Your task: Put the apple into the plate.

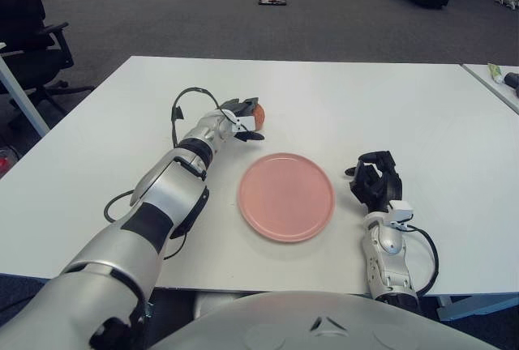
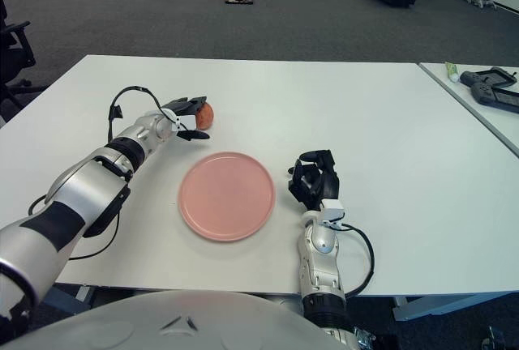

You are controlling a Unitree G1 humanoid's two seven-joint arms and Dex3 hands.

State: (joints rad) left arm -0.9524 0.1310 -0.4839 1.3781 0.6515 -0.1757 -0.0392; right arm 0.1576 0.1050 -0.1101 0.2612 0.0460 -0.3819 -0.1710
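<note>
Beside apple [image 1: 257,113], left robot hand [image 1: 246,118] above white table [image 1: 405,107]; gray carpet [image 1: 203,18] beyond.

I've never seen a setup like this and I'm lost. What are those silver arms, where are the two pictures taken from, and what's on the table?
You are looking through the two eyes of a camera on a humanoid robot's head, pointed down at a white table. Both pictures show the same scene from spots slightly apart. The silver arms are the robot's own, each ending in a dark three-finger hand. Its left hand reaches out beyond the far left edge of a pink plate and has its fingers open beside a reddish apple. The apple is on the table. Its right hand shows just right of the plate, fingers curled, holding nothing. Nothing lies on the plate yet.
</note>
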